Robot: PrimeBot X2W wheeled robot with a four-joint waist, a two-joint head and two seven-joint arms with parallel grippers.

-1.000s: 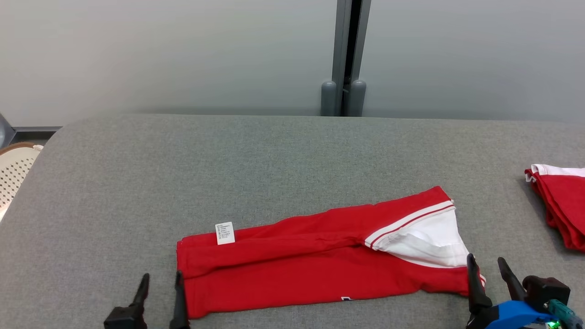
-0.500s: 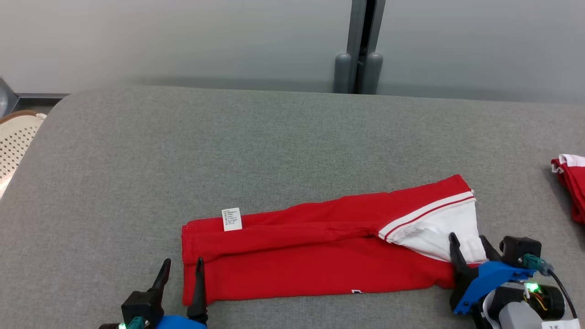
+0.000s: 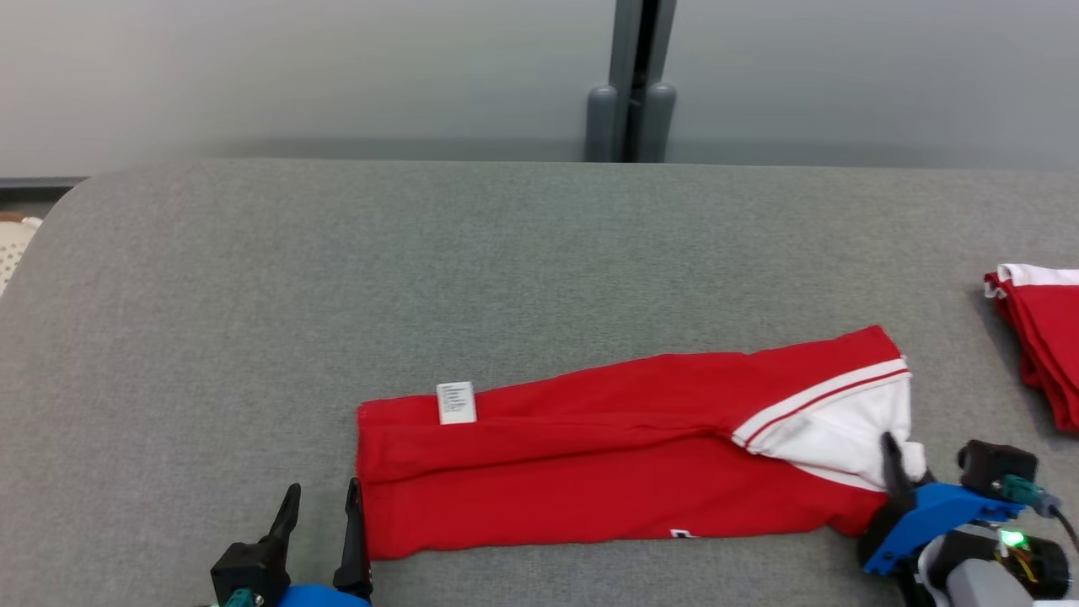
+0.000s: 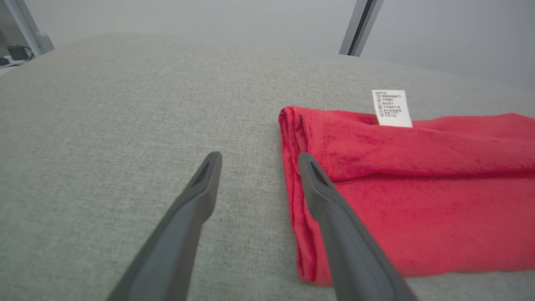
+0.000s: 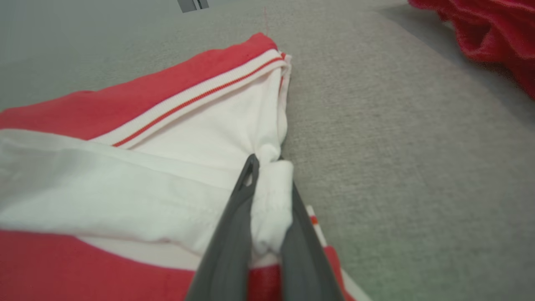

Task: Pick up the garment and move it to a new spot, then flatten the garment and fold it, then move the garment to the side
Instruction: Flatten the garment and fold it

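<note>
The garment (image 3: 590, 472) lies long from 9 to 3. The right gripper (image 5: 271, 177) pinches its white 3 o'clock end, and the left gripper (image 3: 323, 489) stands wide apart at its 9 o'clock edge.

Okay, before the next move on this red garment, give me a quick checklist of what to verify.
1. Grip at the right end: right tool shut on the white corner of the garment: ok.
2. Grip at the left end: left tool open, fingers astride the edge, not yet closed: not ok.
3. Garment lying flat as a long folded strip on the grey surface: ok.
4. Lies apart from the second red garment at the right: ok.
5. All layers caught in the right tool: cannot tell.
</note>
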